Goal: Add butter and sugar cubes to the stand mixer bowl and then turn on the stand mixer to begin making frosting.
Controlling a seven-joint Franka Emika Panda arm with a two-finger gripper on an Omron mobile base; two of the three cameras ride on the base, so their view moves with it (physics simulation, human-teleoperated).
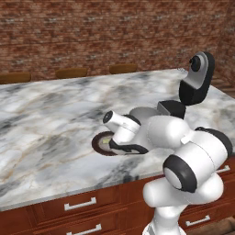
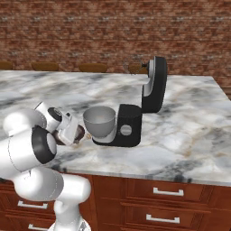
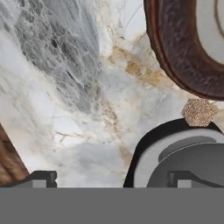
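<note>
The gripper (image 3: 111, 179) hangs low over the marble counter (image 1: 46, 128), jaws spread wide and empty; the bowl (image 2: 99, 121) sits just beside it on the mixer (image 2: 135, 122); a sugar cube (image 3: 199, 112) lies between bowl and plate (image 3: 175, 48).

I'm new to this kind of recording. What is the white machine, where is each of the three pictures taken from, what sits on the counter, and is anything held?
The white machine is a robot arm with a two-finger hand on a base that drives. Everything is computer-rendered. Two pictures come from cameras on the base, behind the arm to its left and right; the third looks along the hand itself.

On the marble counter stand a black mixer with its head tilted up and a grey metal bowl on its base. Beside the bowl lies a dark brown plate, and between the two sits a small brown grainy lump, possibly a sugar cube.

The hand is low over the counter next to the plate, fingers open, holding nothing.
</note>
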